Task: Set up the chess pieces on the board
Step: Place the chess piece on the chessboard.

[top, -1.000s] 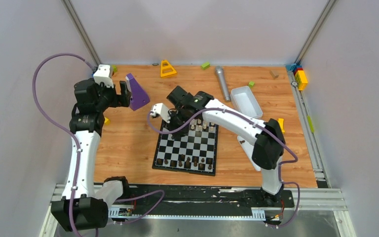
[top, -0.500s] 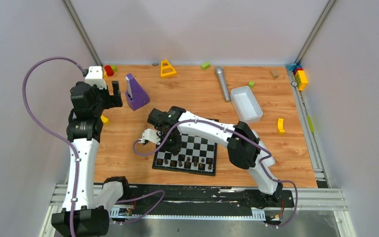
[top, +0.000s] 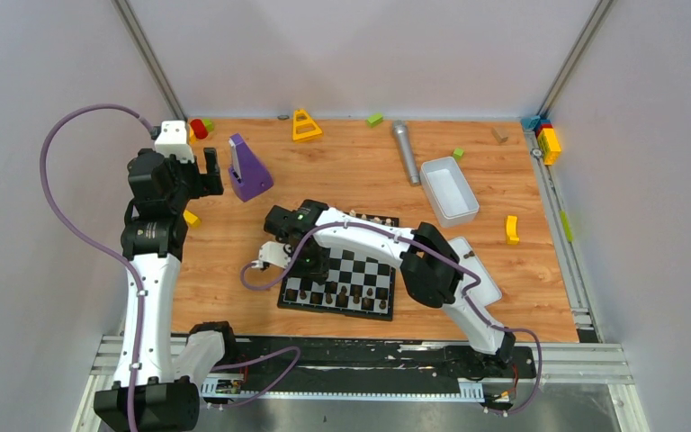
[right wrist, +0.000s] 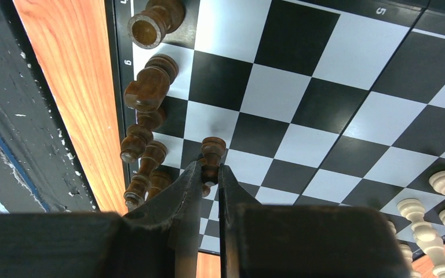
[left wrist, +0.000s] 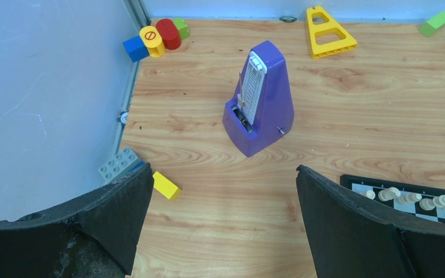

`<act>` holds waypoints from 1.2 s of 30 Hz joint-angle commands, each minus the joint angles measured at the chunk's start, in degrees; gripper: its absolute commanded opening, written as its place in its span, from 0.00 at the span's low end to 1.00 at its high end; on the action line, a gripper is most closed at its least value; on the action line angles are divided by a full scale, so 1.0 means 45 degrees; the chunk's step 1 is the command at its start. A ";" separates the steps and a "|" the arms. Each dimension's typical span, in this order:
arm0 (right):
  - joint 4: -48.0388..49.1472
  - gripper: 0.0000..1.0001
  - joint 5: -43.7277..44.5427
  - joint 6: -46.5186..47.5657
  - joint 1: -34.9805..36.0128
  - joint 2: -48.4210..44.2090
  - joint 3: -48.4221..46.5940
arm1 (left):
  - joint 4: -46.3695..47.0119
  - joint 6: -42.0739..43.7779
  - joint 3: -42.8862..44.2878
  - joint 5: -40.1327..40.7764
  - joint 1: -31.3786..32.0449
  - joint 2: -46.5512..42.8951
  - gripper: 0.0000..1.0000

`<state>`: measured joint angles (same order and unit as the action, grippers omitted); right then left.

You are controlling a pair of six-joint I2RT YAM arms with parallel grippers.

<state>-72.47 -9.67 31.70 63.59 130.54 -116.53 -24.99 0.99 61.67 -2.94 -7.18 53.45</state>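
The black-and-white board lies in the middle of the table. Cream pieces line its far edge and dark brown pieces its near edge. My right gripper hangs low over the board's left part, shut on a dark brown pawn. In the right wrist view the gripper pinches the pawn above the squares, beside several dark pieces; cream pieces show at bottom right. My left gripper is open and empty over bare wood, left of the board's corner.
A purple metronome stands just ahead of the left gripper. A yellow block and grey brick lie by the left wall. A white tray, silver microphone, yellow triangle and small blocks lie further back.
My right arm has swung from the board's far left corner down to its near left part, carrying the pawn. My left gripper stayed open and moved slightly left.
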 commanded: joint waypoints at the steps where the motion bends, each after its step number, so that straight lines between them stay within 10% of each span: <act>1: -0.0082 0.01 0.0232 0.0213 0.0104 0.0148 -0.0712 | 0.0552 0.0195 0.0041 -0.0134 -0.0114 -0.0237 1.00; 36: 0.0051 0.04 0.0405 0.0121 0.0301 0.0558 -0.0694 | 0.0714 0.0288 -0.0170 -0.0109 -0.0101 -0.0278 1.00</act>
<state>-72.60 -8.29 32.05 64.34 132.57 -117.93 -24.18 1.65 61.01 -3.14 -7.18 53.39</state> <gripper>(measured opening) 0.138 0.998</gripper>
